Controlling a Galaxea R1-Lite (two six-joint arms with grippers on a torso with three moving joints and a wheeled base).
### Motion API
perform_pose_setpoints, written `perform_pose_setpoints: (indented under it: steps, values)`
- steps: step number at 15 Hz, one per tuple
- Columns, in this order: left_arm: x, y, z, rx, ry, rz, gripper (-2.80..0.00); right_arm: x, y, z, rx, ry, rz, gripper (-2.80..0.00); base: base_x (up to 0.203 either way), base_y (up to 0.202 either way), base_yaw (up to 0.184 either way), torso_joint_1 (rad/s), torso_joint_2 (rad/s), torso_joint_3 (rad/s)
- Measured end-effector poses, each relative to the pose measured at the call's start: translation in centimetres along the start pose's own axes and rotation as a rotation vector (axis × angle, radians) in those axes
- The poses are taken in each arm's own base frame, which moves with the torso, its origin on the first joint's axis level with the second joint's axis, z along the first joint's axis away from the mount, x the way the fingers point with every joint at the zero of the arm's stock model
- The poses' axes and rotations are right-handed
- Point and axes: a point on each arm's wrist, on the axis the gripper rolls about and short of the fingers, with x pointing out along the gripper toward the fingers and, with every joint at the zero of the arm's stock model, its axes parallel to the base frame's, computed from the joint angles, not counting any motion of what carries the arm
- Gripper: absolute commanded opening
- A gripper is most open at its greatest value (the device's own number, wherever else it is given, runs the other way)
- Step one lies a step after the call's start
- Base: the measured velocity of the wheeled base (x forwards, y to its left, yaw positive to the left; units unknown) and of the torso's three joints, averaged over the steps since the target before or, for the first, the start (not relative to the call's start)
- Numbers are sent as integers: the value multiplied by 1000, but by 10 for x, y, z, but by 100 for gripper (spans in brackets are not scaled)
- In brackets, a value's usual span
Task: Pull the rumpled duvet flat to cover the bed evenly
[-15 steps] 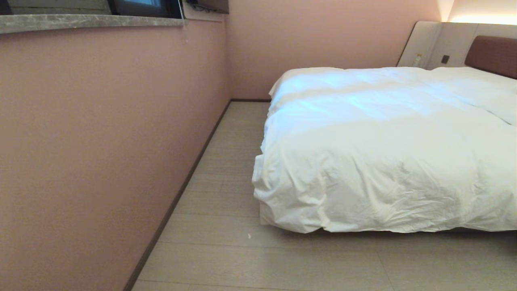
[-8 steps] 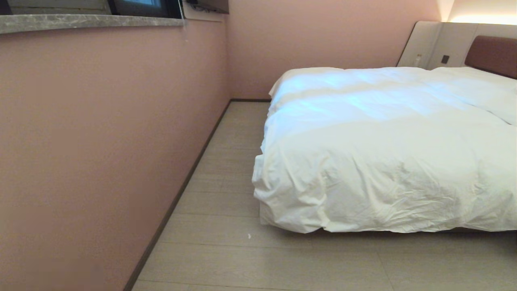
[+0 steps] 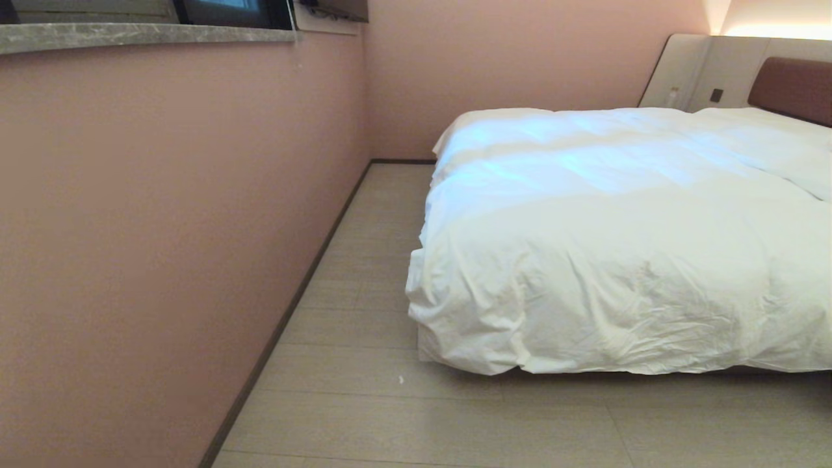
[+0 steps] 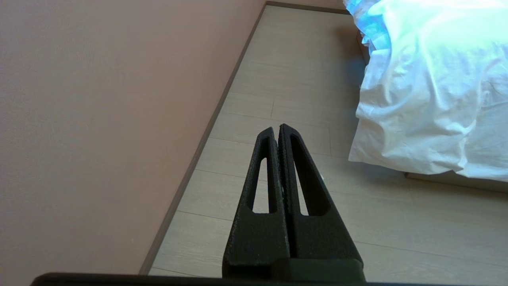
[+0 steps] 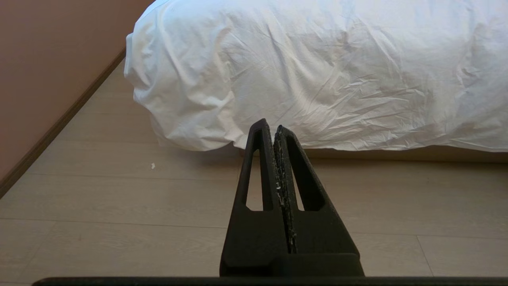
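The white puffy duvet (image 3: 617, 240) lies spread over the bed (image 3: 790, 88), wrinkled at the foot, its near corner bulging and hanging almost to the floor. Neither arm shows in the head view. My left gripper (image 4: 277, 128) is shut and empty, held above the floor beside the wall, with the duvet (image 4: 432, 87) corner off to one side and well apart. My right gripper (image 5: 270, 125) is shut and empty too, pointing at the hanging foot edge of the duvet (image 5: 325, 75), short of it.
A pink wall (image 3: 162, 227) with a dark skirting runs along the left, leaving a narrow strip of pale plank floor (image 3: 364, 260) beside the bed. A stone ledge (image 3: 143, 34) tops the wall. White bedding (image 3: 773, 140) lies by the brown headboard. Open floor (image 3: 520, 422) lies before the bed's foot.
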Motion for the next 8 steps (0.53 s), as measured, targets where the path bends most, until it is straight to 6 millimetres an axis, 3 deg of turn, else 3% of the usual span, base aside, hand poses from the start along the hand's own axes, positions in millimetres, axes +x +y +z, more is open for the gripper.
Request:
perform_pose_setpoints:
  steps: [8]
  values:
    - [0, 0, 0, -1, 0, 0, -280, 0, 0, 0, 0, 0, 0, -280, 0, 0, 0, 0, 0, 0]
